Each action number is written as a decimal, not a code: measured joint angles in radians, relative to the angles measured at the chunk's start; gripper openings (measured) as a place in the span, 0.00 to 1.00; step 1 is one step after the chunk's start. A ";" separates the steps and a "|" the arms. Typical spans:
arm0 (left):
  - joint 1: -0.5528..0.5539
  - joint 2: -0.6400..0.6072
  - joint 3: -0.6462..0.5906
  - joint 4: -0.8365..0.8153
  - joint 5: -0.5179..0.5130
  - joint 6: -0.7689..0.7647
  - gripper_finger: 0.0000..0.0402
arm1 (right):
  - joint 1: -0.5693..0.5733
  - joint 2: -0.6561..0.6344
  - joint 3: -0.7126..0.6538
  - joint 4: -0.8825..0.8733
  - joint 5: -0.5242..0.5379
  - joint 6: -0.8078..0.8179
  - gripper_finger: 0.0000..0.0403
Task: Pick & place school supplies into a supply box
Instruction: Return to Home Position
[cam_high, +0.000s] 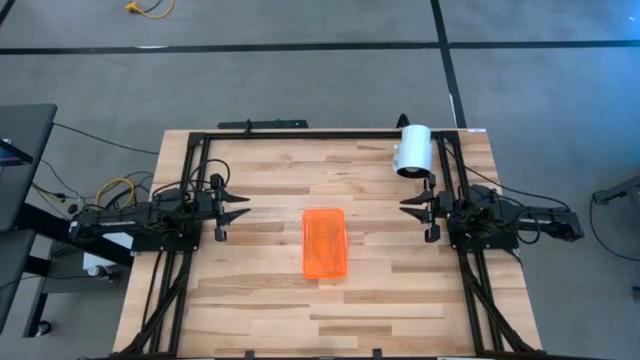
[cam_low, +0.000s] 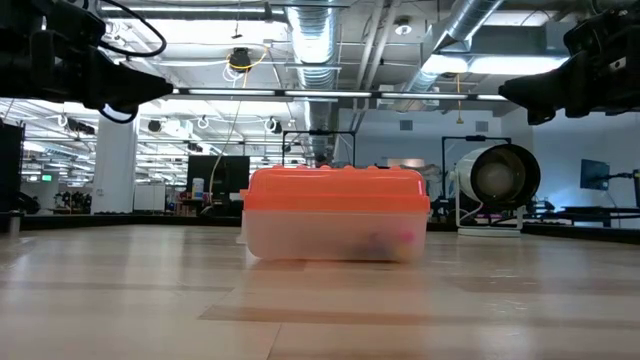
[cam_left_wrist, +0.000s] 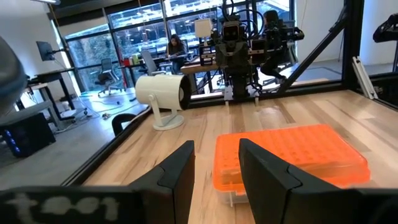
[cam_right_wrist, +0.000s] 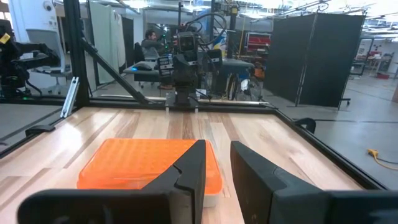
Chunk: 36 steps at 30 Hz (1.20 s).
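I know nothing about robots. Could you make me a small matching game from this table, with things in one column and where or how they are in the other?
1. box
2. white cylinder
3. left gripper
4. right gripper

a. open, right side of the table
b. middle, closed
c. open, left side
d. near a corner

Pairs: 1-b, 2-d, 3-c, 4-a

Supply box blocks the middle; white cylinder far right — wide gaps between.
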 joint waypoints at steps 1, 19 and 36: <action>0.000 0.000 0.000 0.000 0.000 -0.005 0.29 | 0.000 0.000 0.000 0.000 0.000 0.000 0.17; 0.000 0.000 0.000 0.000 0.000 -0.001 0.29 | 0.000 0.000 0.000 0.000 0.000 0.000 0.17; 0.000 0.000 0.000 0.000 0.000 -0.001 0.29 | 0.000 0.000 0.000 0.000 0.000 0.000 0.17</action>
